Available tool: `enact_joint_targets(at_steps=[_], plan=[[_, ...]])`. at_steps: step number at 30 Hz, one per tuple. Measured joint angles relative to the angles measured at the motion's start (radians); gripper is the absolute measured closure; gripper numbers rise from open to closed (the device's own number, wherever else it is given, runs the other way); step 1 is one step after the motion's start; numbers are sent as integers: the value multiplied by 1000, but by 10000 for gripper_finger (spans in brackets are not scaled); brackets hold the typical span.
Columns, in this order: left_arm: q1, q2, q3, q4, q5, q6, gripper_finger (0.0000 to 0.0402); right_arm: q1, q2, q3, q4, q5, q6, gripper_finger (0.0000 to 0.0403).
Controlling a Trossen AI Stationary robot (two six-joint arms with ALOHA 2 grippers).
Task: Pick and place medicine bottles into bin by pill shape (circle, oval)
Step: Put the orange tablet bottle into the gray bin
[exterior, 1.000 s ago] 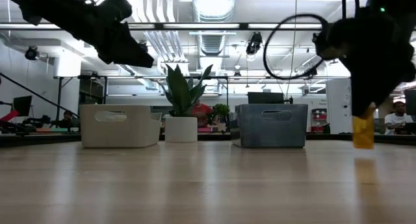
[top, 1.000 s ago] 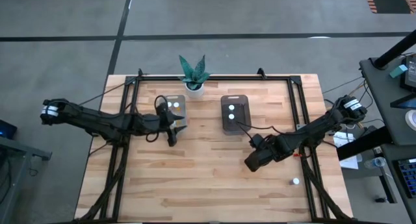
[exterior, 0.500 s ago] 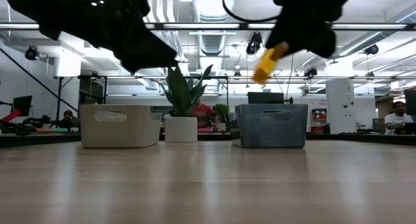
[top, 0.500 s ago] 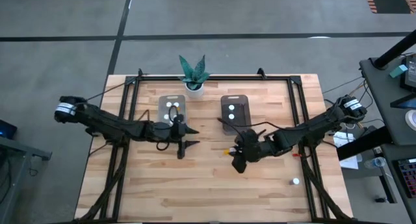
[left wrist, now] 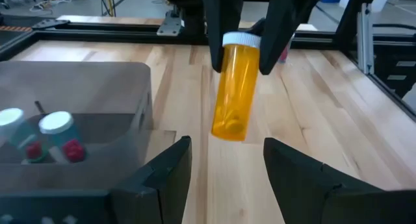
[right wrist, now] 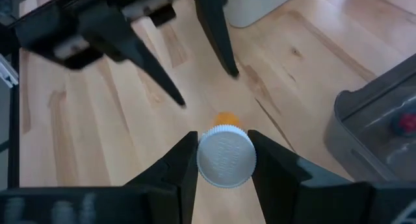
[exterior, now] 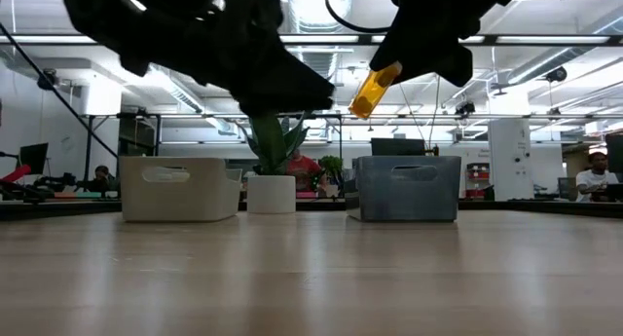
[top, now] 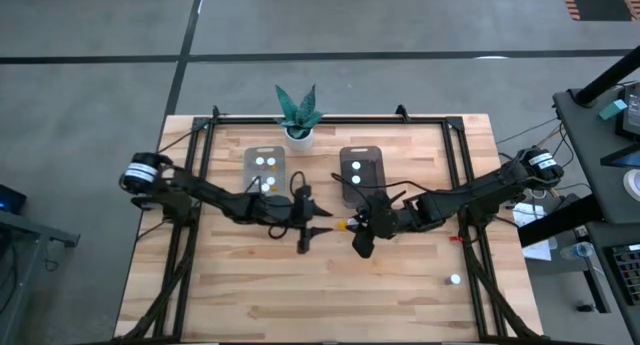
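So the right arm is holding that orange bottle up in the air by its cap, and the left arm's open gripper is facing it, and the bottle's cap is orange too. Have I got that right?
Nearly. The cap is white, not orange; only the body is orange. The left wrist view shows the orange bottle hanging by its white cap from the right gripper, and the left gripper open, facing it.

Open tabletop (top: 330,285) in front, free to pass. Middle crowded: left gripper (top: 318,229) and right gripper (top: 356,225) face close, orange bottle (top: 345,225) between. Tubs (top: 362,190) and plant (top: 298,113) block the back.
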Motion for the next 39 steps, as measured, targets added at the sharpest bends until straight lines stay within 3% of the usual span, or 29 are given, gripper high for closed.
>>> enact_joint_targets(at_steps=[10, 18, 28, 31, 39], plan=[[0, 142, 148, 0, 21, 4, 226, 0, 0, 0, 0, -1, -10, 287], [0, 163, 169, 0, 32, 6, 229, 0, 0, -1, -4, -1, -10, 287], [0, 163, 164, 1, 32, 10, 321, 0, 0, -1, 21, 0, -27, 285], [0, 163, 164, 2, 32, 10, 334, 1, 0, -1, 24, 5, -36, 272], [-2, 163, 147, 63, 10, 30, 322, 2, -63, -1, 27, 8, -70, 202]])
